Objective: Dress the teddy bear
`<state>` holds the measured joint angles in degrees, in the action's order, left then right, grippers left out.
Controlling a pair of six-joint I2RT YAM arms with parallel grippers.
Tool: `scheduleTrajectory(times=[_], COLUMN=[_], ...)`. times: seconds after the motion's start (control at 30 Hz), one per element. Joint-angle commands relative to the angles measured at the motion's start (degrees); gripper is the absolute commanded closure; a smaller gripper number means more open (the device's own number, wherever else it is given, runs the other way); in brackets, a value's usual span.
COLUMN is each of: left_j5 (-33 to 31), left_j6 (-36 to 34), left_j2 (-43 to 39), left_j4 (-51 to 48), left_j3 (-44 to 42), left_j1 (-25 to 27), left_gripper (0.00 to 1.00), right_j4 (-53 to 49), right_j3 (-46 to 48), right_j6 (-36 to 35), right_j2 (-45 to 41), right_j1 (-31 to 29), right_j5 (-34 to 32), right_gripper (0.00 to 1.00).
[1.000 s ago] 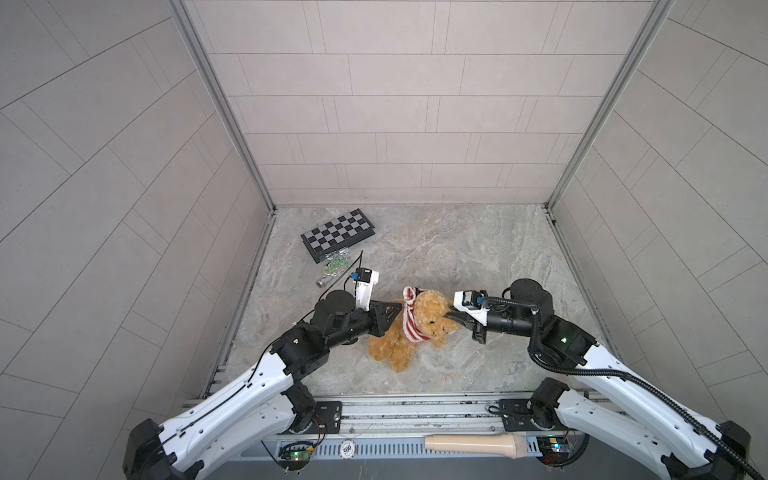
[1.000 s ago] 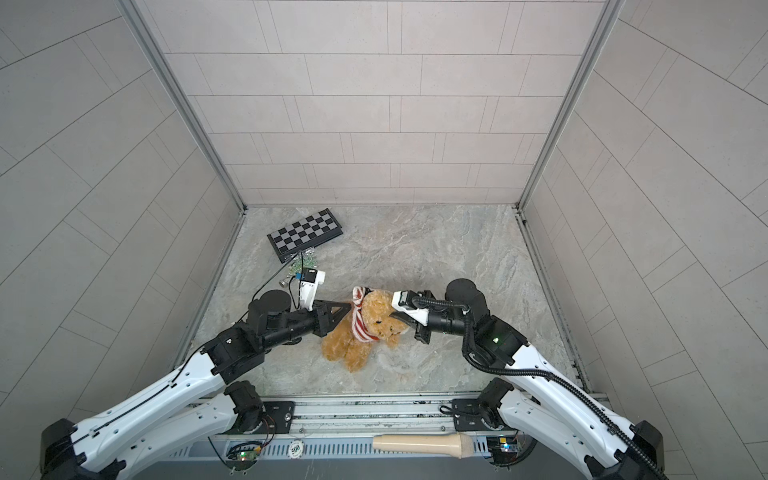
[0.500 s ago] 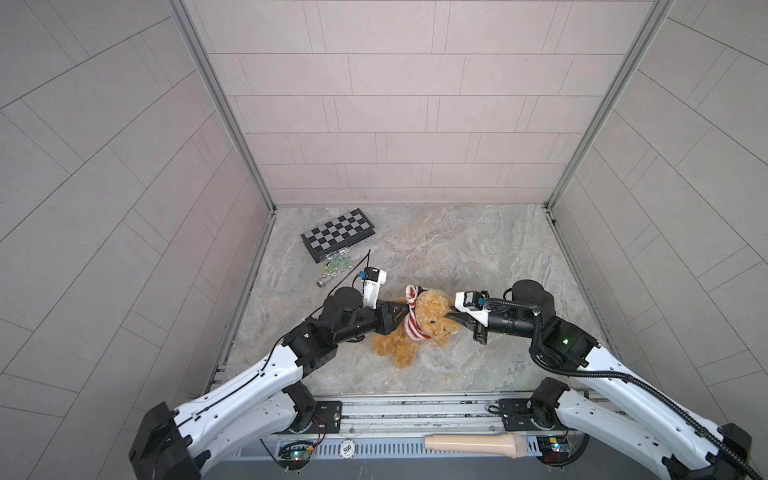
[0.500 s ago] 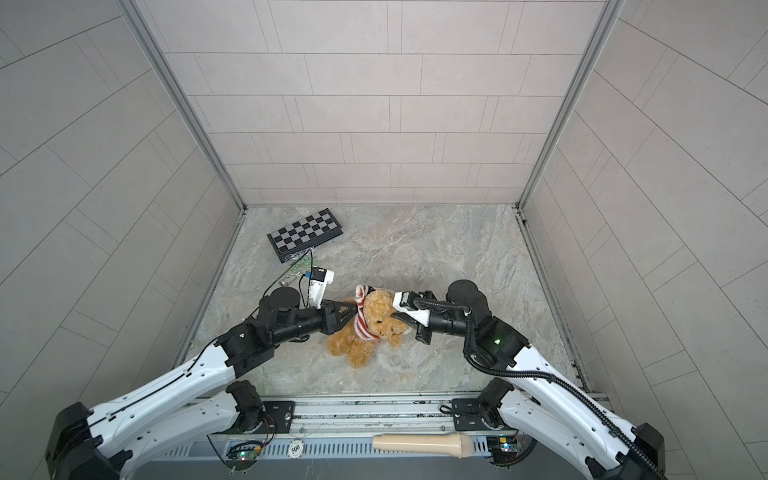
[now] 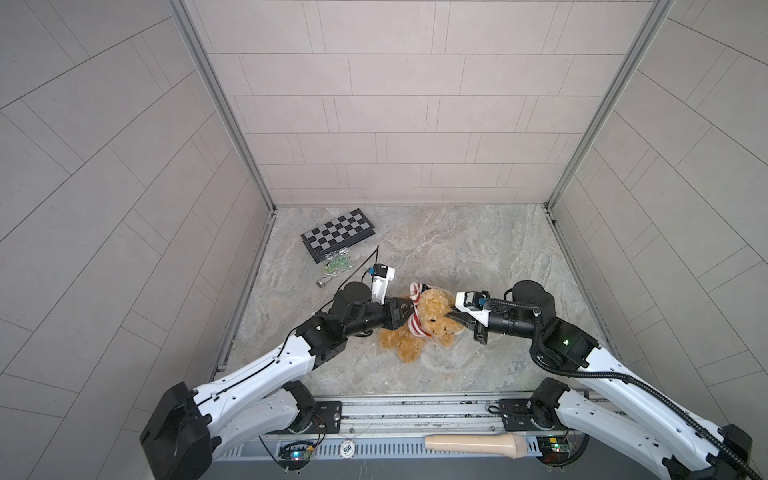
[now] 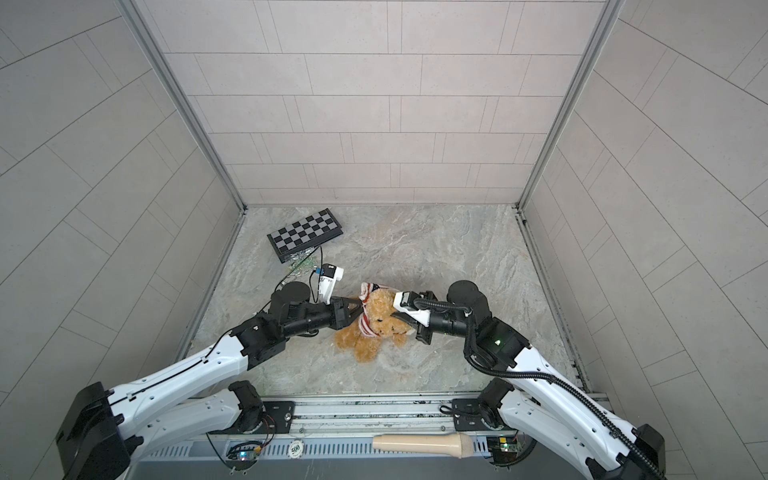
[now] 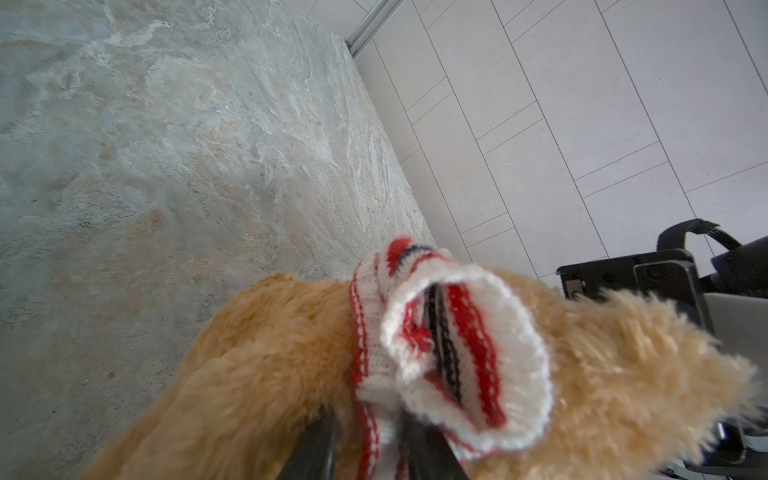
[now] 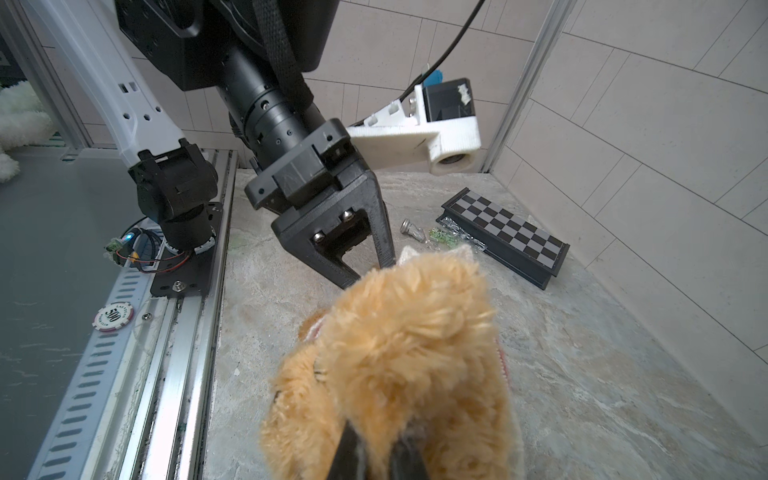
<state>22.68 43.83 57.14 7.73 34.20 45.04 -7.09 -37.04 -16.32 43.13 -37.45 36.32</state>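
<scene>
The golden-tan teddy bear (image 5: 432, 309) (image 6: 376, 328) lies on the marble floor between my two arms. A red-and-white striped sweater (image 5: 415, 324) (image 6: 365, 322) is bunched round its neck, with one cuff gaping open in the left wrist view (image 7: 465, 332). My left gripper (image 5: 409, 313) (image 7: 365, 449) is partly open at a fold of the sweater at the bear's (image 7: 270, 353) back. From the other side, my right gripper (image 5: 451, 318) (image 8: 380, 457) is shut on the fur of the bear's head (image 8: 407, 353). The left gripper's fingers (image 8: 380, 224) end behind the bear there.
A folded chessboard (image 5: 338, 235) lies at the back left, with a bag of small pieces (image 5: 336, 264) and a silver piece (image 5: 322, 282) beside it. A poker chip (image 5: 347, 448) and a beige handle (image 5: 473, 445) rest on the front rail. Tiled walls enclose three sides.
My left arm has pushed right and a little farther back, and the bear has shifted slightly right with it. The right arm has kept its place and its hold.
</scene>
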Motion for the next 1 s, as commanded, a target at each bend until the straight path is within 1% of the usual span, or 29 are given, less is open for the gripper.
scheduleTrajectory(times=[0.0,0.13,0.2,0.27,0.4,0.5,0.63,0.8,0.97], left_j5=[3.52,4.66,4.72,4.66,3.46,0.59,-3.02,-6.93,-9.2], left_j6=[0.12,0.73,0.68,0.64,0.13,-0.68,-0.09,0.3,1.72], left_j2=[0.47,0.82,0.91,0.88,-0.2,-2.34,-6.37,-11.68,-15.02], left_j4=[3.76,5.28,5.27,5.26,3.75,0.1,-4.38,-10.25,-13.54], left_j3=[1.63,1.48,1.45,1.44,1.48,1.65,0.1,-2.02,-4.25], left_j1=[0.58,0.52,0.57,0.51,0.47,0.21,-1.88,-5.27,-7.38], left_gripper=[0.68,0.66,0.67,0.72,0.84,0.93,1.0,1.0,1.0], right_j4=[4.16,4.19,4.14,4.17,3.9,3.87,4.75,5.25,6.35], right_j3=[-0.32,-0.32,-0.39,-0.32,-0.42,-0.32,0.5,1.05,1.18], right_j6=[-1.44,-1.6,-1.61,-1.77,-1.86,-1.82,-1.42,-1.05,-0.39], right_j2=[-0.95,-0.95,-0.95,-0.95,-1.19,-1.54,-2.63,-3.68,-4.36], right_j1=[-0.37,-0.31,-0.3,-0.31,-0.27,-0.26,-0.25,-0.25,-0.25], right_j5=[1.48,1.39,1.22,1.09,0.66,-0.64,-2.73,-3.98,-5.47], right_gripper=[1.0,1.0,1.0,1.0,1.0,1.0,1.0,1.0,1.0])
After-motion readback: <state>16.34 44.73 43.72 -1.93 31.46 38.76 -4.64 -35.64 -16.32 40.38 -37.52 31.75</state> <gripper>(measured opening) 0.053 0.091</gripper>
